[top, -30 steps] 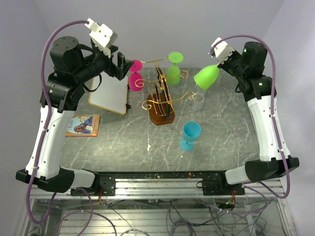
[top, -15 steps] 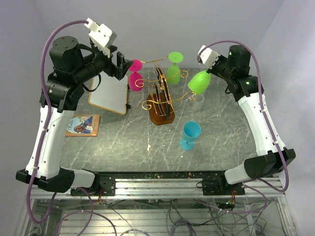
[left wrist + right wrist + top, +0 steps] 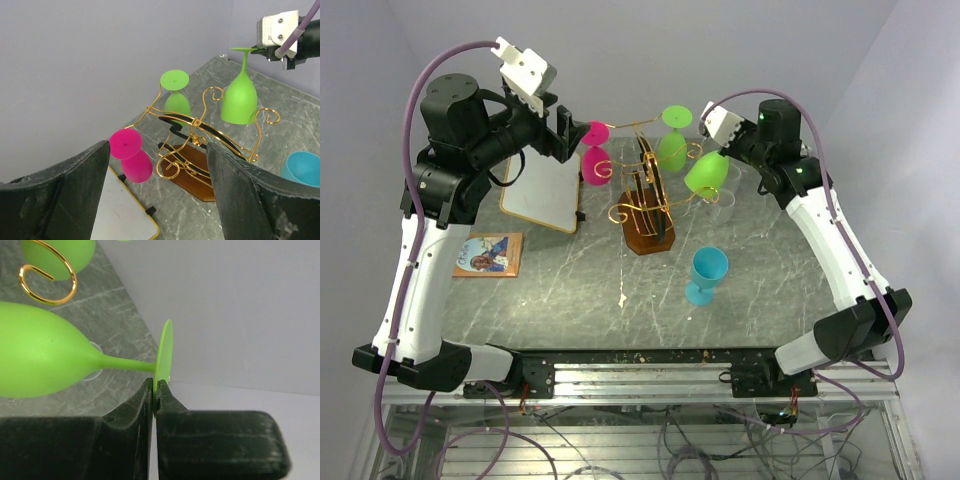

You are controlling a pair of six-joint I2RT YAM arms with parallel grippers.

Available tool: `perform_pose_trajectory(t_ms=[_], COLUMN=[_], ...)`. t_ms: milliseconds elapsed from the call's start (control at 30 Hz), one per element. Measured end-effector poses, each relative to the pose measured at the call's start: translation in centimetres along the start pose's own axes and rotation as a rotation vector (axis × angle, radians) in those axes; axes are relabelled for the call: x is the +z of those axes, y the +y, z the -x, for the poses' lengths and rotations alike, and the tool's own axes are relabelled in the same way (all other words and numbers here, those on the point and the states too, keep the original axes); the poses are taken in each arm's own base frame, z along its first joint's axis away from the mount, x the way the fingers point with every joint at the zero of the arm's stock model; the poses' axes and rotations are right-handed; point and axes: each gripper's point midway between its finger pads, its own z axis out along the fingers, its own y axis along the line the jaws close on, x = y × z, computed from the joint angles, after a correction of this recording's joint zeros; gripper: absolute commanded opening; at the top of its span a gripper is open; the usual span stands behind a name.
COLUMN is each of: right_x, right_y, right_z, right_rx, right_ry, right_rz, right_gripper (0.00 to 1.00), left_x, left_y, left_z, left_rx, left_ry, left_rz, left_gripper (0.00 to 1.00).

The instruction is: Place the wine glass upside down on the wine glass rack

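As the right claw [image 3: 154, 388] grips it, the wine glass [image 3: 239, 101] hangs rim-down.

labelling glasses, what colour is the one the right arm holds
The glass is lime green, clearest in the right wrist view.

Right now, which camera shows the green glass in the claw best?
The left wrist view: the whole green glass hangs upside down from the right claw, by the rack. The right wrist view shows the foot pinched, but cuts off the bowl. The top view shows mostly the bowl, small.
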Motion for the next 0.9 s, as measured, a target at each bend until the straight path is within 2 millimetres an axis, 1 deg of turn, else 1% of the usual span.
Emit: perform_pose_trajectory(t_ms=[233, 367, 633, 900], right_x=[0.5, 0.5, 0.6, 1.3], right_y=[1.6, 2.0, 3.3, 5.0], right_z=[1.1, 1.7, 3.6, 4.9], right_rx=[-0.028, -0.044, -0.071, -0.138], right_ry=[-0.023, -0.035, -0.075, -0.085], right_rz=[0.031, 0.040, 0.068, 0.099], right_gripper=[0.00, 0.00, 0.00, 0.00], left_x=[0.0, 0.0, 0.1, 0.1], left_y=[-0.1, -0.1, 0.0, -0.1], left_z=[0.0, 0.0, -0.5, -0.5], left_rx=[0.000, 0.000, -0.005, -0.005], left_ry=[-0.001, -0.001, 0.010, 0.009], left_rz=[-0.003, -0.006, -0.008, -0.014], left_gripper=[0.88, 0.88, 0.88, 0.88])
